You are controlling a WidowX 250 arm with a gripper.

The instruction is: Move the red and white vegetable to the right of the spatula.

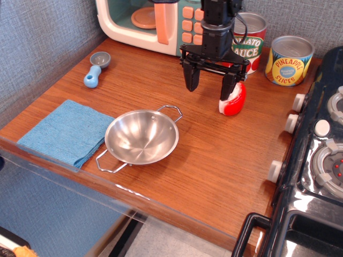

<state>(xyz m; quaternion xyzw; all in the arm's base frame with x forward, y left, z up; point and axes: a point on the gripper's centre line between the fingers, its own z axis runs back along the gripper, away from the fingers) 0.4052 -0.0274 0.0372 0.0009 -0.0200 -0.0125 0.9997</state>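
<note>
The red and white vegetable [236, 101] lies on the wooden table [214, 160], right of centre, in front of the tomato sauce can. My gripper [209, 85] is open and points down just left of it. Its right finger [227, 87] stands at the vegetable's white left face and hides part of it; I cannot tell whether they touch. The left finger [191, 79] hangs over bare wood. The spatula [95, 69], with a light-blue handle and round grey head, lies at the far left of the table, well away from the gripper.
A steel bowl [142, 137] sits at the front centre, a blue cloth [65, 131] to its left. A toy microwave [161, 21] stands at the back, with a tomato sauce can [252, 40] and a pineapple can [290, 60] to its right. A black stove [321, 160] borders the right edge.
</note>
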